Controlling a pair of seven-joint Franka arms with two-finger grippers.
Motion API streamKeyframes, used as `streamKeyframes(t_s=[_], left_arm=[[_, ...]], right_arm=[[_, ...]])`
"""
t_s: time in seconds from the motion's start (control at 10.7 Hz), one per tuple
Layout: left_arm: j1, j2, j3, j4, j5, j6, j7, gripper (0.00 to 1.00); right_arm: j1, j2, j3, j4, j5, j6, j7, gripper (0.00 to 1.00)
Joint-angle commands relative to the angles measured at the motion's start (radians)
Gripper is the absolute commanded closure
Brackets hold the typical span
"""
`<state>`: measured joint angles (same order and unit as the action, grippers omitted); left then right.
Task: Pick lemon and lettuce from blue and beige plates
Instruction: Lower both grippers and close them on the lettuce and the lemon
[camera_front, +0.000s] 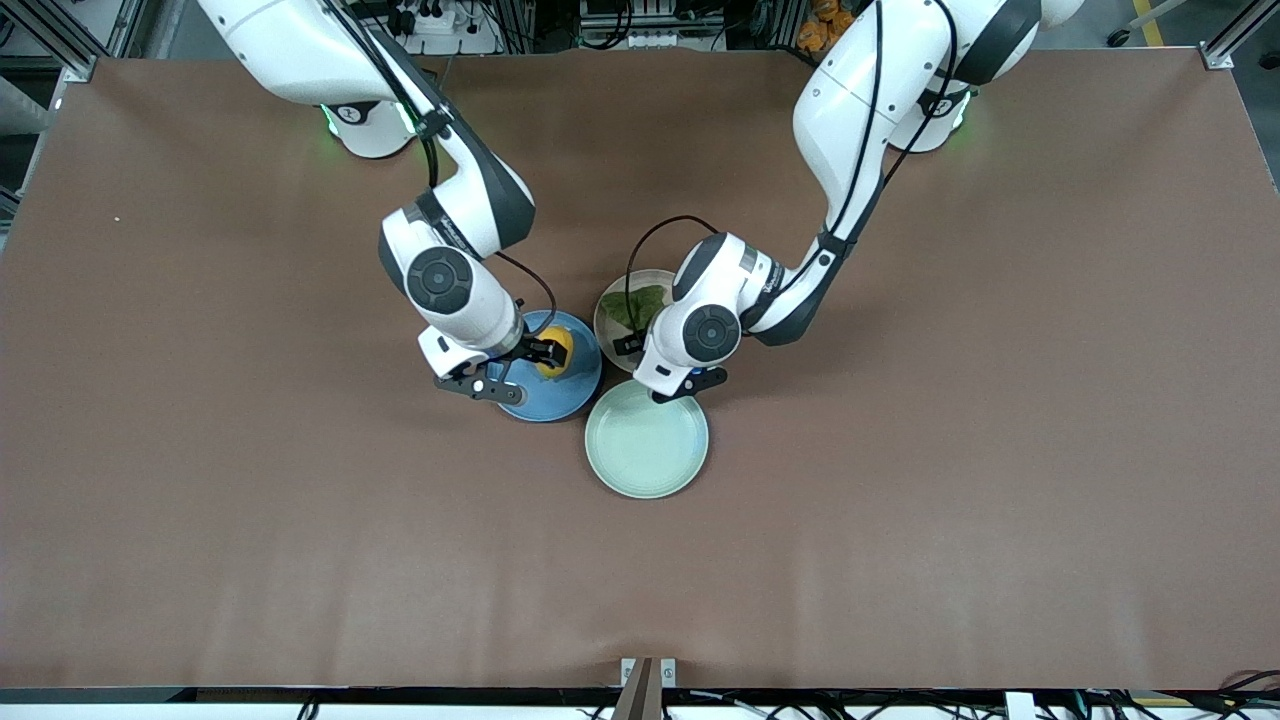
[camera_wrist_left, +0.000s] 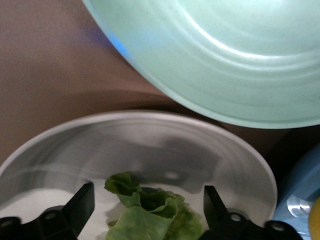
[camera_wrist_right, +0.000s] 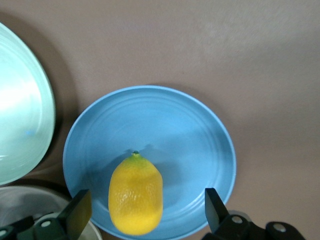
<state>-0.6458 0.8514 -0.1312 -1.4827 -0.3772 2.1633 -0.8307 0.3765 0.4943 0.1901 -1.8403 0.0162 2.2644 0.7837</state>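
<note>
With both arms down over their plates at frame centre, each is set to grasp. Right gripper (camera_wrist_right: 142, 212) is wide open, above the lemon (camera_wrist_right: 135, 194) on the blue plate (camera_wrist_right: 195, 135), nothing held. Left gripper (camera_wrist_left: 148, 210) likewise spread around the lettuce (camera_wrist_left: 150, 212) on the beige plate (camera_wrist_left: 210, 150). Mint plate (camera_front: 646, 440), lower centre, sits bare.

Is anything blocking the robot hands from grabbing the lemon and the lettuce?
Nothing visible. The right hand is open above the small yellow lemon on the blue plate; the left hand is open over the green lettuce leaf.
</note>
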Motion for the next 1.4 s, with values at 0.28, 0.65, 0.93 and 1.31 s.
streamKeyframes(t_s=[0.28, 0.65, 0.93, 1.31], left_arm=[[-0.008, -0.017, 0.005, -0.005, -0.022, 0.012, -0.085, 0.68], [0.005, -0.031, 0.005, -0.005, -0.020, 0.001, -0.087, 0.77], [0.035, -0.060, 0.007, -0.002, -0.012, -0.048, -0.076, 0.94], [0.110, -0.130, 0.007, 0.001, 0.038, -0.176, 0.002, 1.00]], right_arm=[[0.050, 0.044, 0.019, -0.038, -0.044, 0.096, 0.146, 0.00], [0.050, 0.041, 0.017, -0.077, -0.169, 0.101, 0.141, 0.01], [0.048, 0.043, 0.017, -0.079, -0.235, 0.092, 0.138, 0.02], [0.047, 0.046, 0.011, -0.097, -0.335, 0.090, 0.138, 0.04]])
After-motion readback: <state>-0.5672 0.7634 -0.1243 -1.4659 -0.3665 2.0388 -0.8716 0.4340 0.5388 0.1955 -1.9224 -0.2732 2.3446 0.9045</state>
